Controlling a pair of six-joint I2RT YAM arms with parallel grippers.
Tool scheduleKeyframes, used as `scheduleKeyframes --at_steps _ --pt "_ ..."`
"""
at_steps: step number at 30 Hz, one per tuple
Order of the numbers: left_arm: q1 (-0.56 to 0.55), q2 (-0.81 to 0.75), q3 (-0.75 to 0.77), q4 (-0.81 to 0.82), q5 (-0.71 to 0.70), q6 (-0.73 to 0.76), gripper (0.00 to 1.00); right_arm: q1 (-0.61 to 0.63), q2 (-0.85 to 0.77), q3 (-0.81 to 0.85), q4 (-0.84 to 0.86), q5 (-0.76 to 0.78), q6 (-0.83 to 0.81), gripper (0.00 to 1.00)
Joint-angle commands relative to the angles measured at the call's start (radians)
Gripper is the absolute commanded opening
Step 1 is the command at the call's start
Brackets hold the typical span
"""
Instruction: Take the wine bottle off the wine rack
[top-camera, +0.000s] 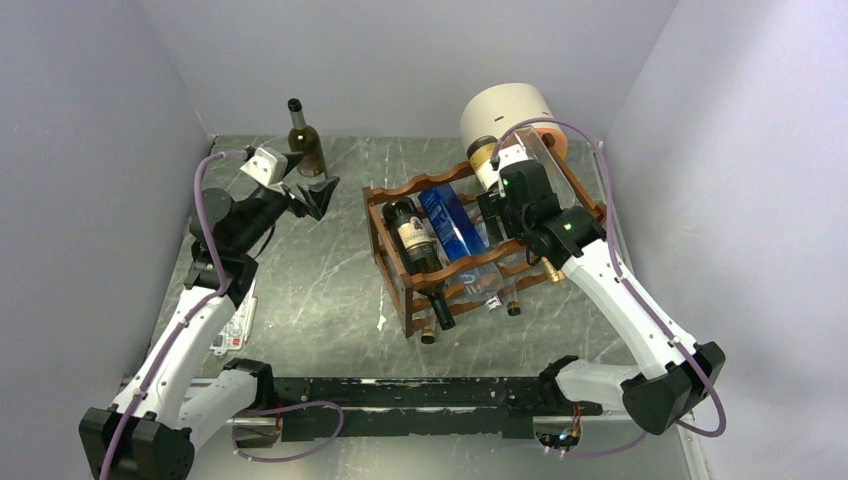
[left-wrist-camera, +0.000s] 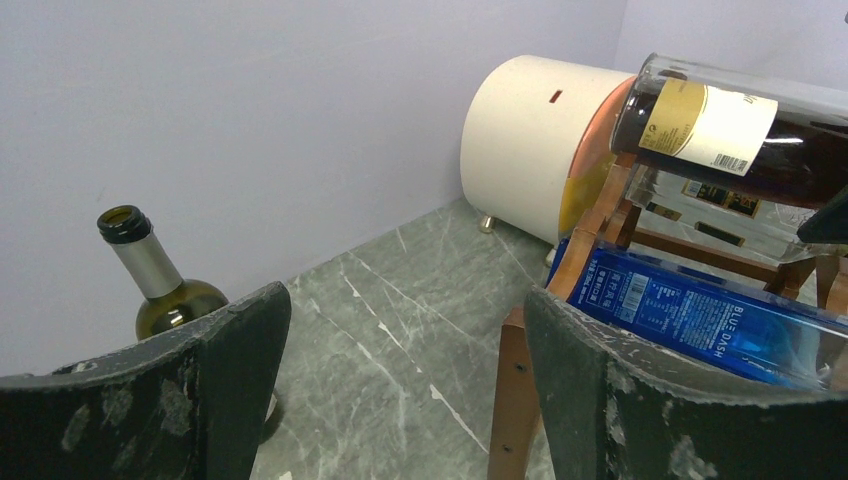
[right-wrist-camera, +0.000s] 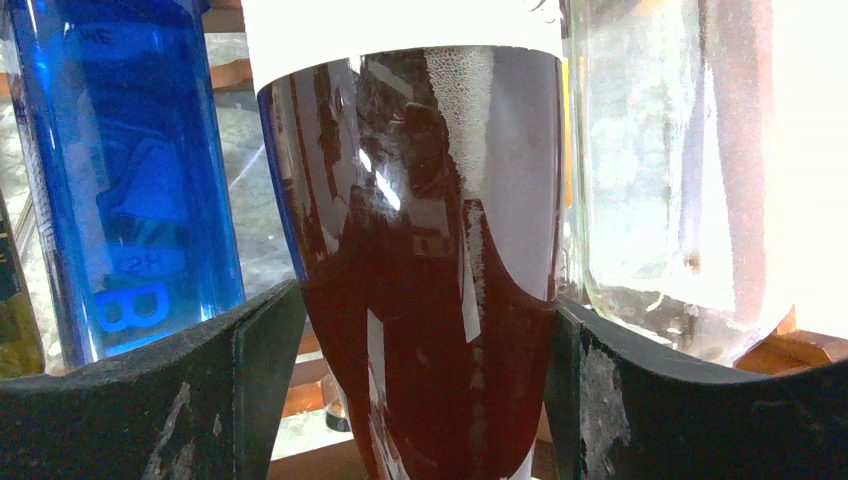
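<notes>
Pale lilac walls (top-camera: 400, 60) close in a grey-green marbled bench (top-camera: 320, 290). Right of centre on it stands the wine rack (top-camera: 420, 186), a reddish-brown wooden frame of wavy scalloped rails in several tiers, set at an angle to the walls. Just behind it a white-and-orange cylinder (top-camera: 505, 110) lies on its side.

The wine bottle (top-camera: 487, 165), clear glass with dark reddish-brown liquid and a cream label, lies across the top tier of the rack second from its right end, its base toward the cylinder. The right hand (right-wrist-camera: 415, 305) reaches down onto it. In the right wrist view its black fingers (right-wrist-camera: 240, 380) sit against both sides of the glass with no gap showing, so it is grasping the bottle, which rests on the rack.

Beside that bottle on the same tier lie a bright blue rectangular bottle (top-camera: 450, 225) on one side and a clear glass bottle (right-wrist-camera: 660, 180) on the other. A dark bottle with a cream label (top-camera: 412, 235) lies at the rack's left end. More bottle necks poke out of the lower tiers.

The left hand (left-wrist-camera: 405, 300) hangs above the bench to the left of the rack, released, its fingers spread with nothing between them. Just beside it, near the back wall, an olive-green wine bottle (top-camera: 305, 145) stands upright, uncorked, well apart from the rack.
</notes>
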Motion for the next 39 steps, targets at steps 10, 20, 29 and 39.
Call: scheduleKeyframes --at_steps 10,20,29,39 --pt "-0.031 0.003 0.030 -0.002 0.013 0.031 0.88 -0.021 0.026 -0.009 0.117 -0.050 -0.032 0.77" --pt "-0.060 0.006 0.033 -0.020 -0.009 0.060 0.88 -0.026 0.000 0.020 0.137 -0.095 -0.020 0.47" --pt "-0.062 0.016 0.036 -0.025 -0.009 0.062 0.88 -0.027 -0.057 0.064 0.185 -0.206 0.054 0.16" --pt "-0.068 0.029 0.038 -0.024 -0.004 0.056 0.87 -0.026 -0.115 0.061 0.269 -0.259 0.134 0.00"
